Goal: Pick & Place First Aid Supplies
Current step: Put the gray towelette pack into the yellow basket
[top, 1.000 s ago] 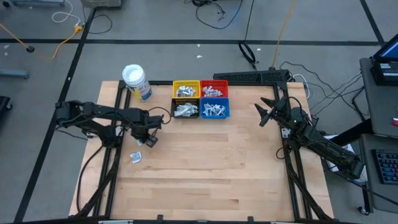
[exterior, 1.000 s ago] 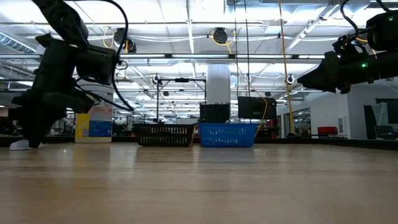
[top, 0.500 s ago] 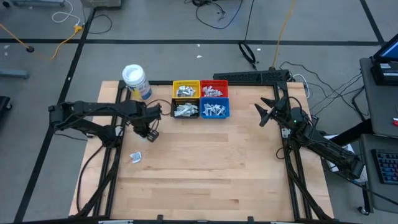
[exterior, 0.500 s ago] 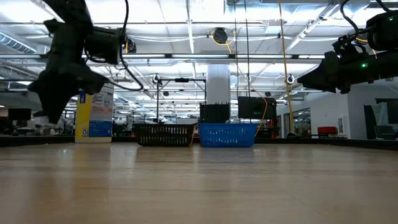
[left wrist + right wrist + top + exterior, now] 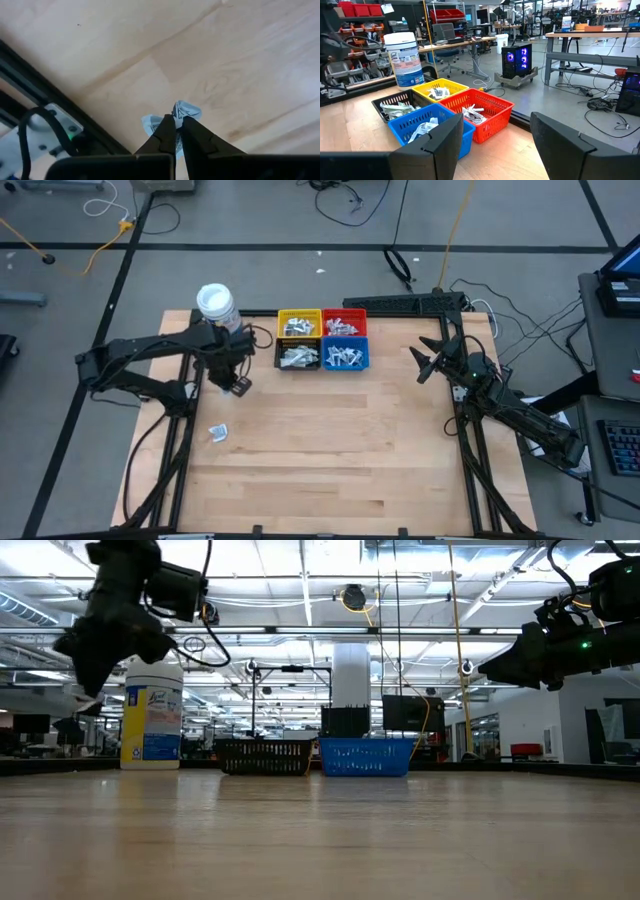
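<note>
On the big wooden table (image 5: 330,440), four little bins (image 5: 322,340) sit near the back, with a white-lidded jar (image 5: 217,304) beside them. The left claw (image 5: 240,385) is up in the air, just in front of the jar, pinching a small packet (image 5: 181,111). It is carrying it now, and next it must go over the right bin and let go. One more packet (image 5: 219,432) lies on the table. A second ago, the left claw was low, near that packet. The right claw (image 5: 424,363) waits, spread wide.
</note>
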